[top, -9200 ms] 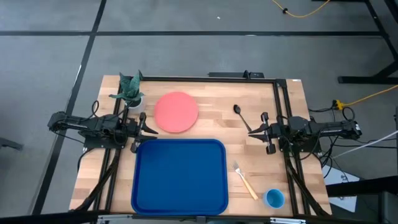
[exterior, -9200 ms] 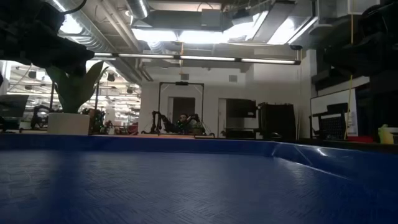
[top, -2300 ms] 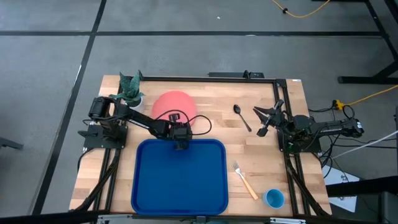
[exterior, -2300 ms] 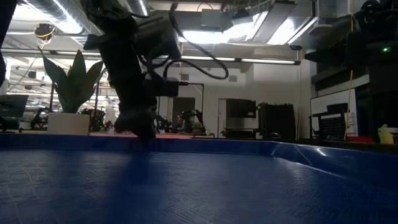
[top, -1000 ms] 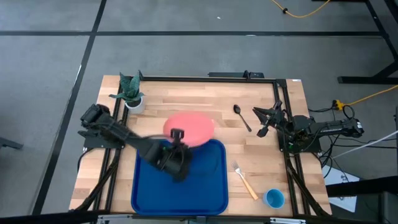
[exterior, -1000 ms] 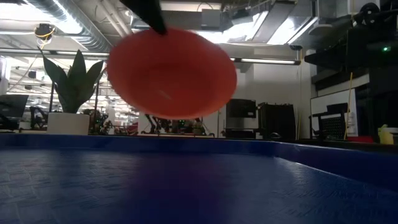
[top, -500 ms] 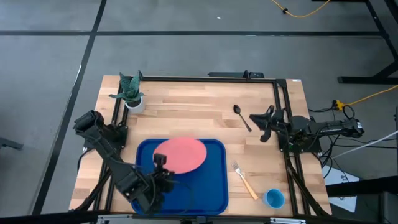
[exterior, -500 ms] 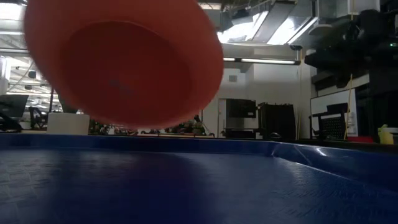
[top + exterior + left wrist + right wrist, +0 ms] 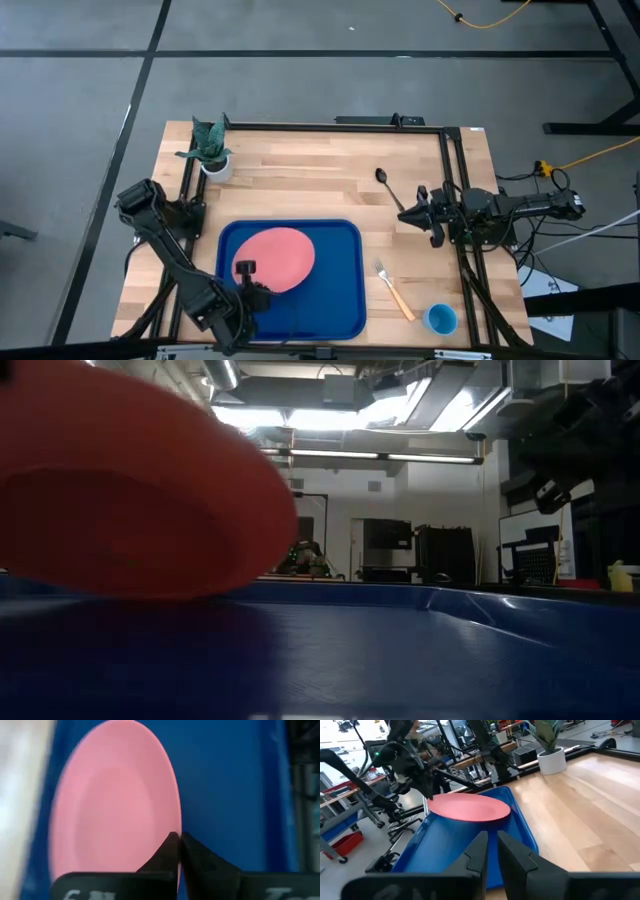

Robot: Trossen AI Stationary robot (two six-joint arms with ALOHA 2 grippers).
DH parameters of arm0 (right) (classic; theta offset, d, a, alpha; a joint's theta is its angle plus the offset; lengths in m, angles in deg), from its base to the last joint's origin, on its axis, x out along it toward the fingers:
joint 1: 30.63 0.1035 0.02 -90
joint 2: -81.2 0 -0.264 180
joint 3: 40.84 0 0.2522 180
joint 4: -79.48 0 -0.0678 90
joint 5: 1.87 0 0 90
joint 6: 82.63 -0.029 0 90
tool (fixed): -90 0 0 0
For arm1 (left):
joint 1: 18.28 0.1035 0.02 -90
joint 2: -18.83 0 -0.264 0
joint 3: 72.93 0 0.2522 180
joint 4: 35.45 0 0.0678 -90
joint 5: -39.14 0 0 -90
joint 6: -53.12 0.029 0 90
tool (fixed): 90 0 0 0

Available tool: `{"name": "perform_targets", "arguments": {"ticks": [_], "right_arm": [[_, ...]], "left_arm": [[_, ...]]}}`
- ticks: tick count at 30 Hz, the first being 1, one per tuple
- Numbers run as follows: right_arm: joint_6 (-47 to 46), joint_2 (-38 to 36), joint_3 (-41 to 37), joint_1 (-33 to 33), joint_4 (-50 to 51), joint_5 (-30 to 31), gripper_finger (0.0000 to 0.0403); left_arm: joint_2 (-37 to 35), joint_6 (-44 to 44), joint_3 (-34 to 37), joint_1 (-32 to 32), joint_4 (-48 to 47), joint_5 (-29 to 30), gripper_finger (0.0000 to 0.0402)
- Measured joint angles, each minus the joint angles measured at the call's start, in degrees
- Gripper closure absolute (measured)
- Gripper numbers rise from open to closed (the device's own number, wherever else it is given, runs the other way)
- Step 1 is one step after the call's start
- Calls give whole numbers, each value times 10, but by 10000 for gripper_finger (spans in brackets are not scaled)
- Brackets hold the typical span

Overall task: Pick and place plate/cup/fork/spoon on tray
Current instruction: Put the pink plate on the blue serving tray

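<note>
The salmon-pink plate (image 9: 280, 255) is over the left half of the deep-blue tray (image 9: 340, 300), held by my left gripper (image 9: 247, 268), which is shut on its rim. The plate fills the left of the low view (image 9: 130, 510) and shows above the tray in the right wrist view (image 9: 467, 807). My right gripper (image 9: 405, 213) is slightly open and empty at the table's right, just near of the dark spoon (image 9: 388, 187), which lies flat on the wood. The tan-handled fork (image 9: 393, 290) and the light-blue cup (image 9: 441, 319) rest on the table right of the tray. My left gripper pinches the plate's rim (image 9: 172, 827) between its two fingers, on the plate's near-left side. The fingers come from the table's near-left. The plate is a little tilted over the tray floor (image 9: 400, 650). Whether its low edge touches the tray, I cannot tell.
A white pot with a green plant (image 9: 212, 150) stands at the table's far left corner. A dark frame (image 9: 455, 180) runs along the table's far and right sides. Bare wood lies between the tray and the far edge.
My left gripper has carried the plate toward the table's near edge and left, and down, from over the tray's far rim to low over the tray's left half. My right gripper has turned from slanting toward the far edge to pointing toward the table's left, and has come slightly nearer.
</note>
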Motion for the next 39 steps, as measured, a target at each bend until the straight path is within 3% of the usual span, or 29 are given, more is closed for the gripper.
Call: {"name": "perform_targets", "arguments": {"ticks": [7,17,24,29,33,39], "right_arm": [[1,0,0,2,0,-1,358],[30,0,0,2,23,-1,358],[43,0,0,2,23,-1,358],[43,0,0,2,23,-1,358],[43,0,0,2,23,-1,358],[45,0,0,2,23,-1,358]], "left_arm": [[0,-33,5,0,22,-47,377],[0,-28,5,0,126,-44,374],[0,-27,5,0,129,-43,374],[0,-43,5,0,128,-9,374],[0,-24,5,2,127,6,358],[0,-27,5,4,127,-32,322]]}}
